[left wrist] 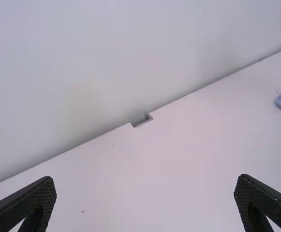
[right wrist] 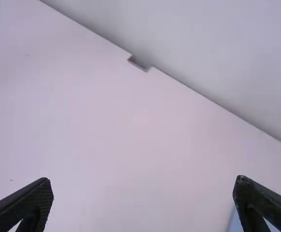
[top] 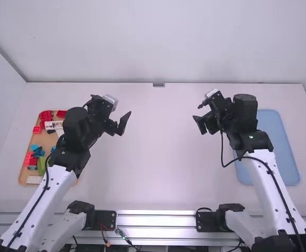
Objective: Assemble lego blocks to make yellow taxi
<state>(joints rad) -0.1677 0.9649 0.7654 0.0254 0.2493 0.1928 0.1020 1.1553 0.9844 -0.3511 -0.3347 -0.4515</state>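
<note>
Over on the worktop (top: 163,173), the lego blocks (top: 46,116) crowd a tan tray (top: 42,140) beside the left arm (top: 53,191); 2 sets of jaws stand wide and empty; dipping in that wide might knock close-packed neighbours askew.

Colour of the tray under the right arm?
The tray is light blue, clearest in the high view.

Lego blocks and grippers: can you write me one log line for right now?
left gripper: open, empty | right gripper: open, empty | lego blocks: in brown tray by left arm | blue tray: by right arm
</note>
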